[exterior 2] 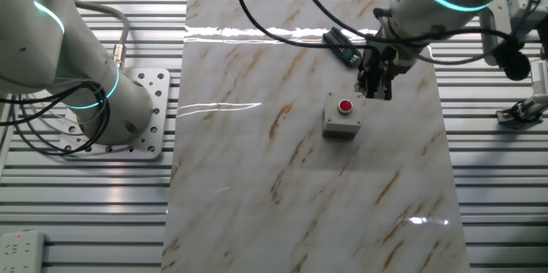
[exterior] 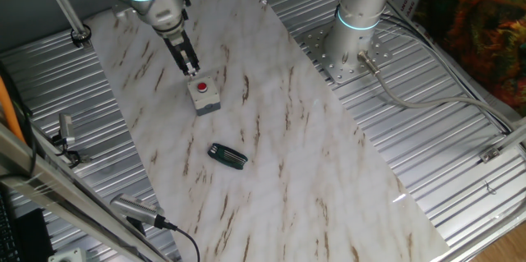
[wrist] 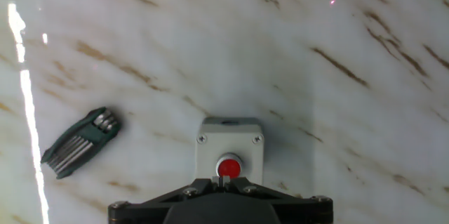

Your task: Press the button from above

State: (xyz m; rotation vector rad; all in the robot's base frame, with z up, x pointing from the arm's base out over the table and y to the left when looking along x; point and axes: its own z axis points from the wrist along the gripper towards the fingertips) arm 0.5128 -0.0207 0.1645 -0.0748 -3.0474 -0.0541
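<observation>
The button is small, round and red, on top of a white-and-grey square box in the middle of the marble-patterned board. It also shows in the other fixed view and in the hand view. My gripper points down, a little above the box and just off its far edge. In the other fixed view the gripper is right of the button. In the hand view the gripper has its fingertips touching each other just below the red cap, holding nothing.
A dark oblong folding tool lies on the board away from the box; it also shows in the other fixed view and the hand view. A second arm's base stands on ribbed metal beside the board.
</observation>
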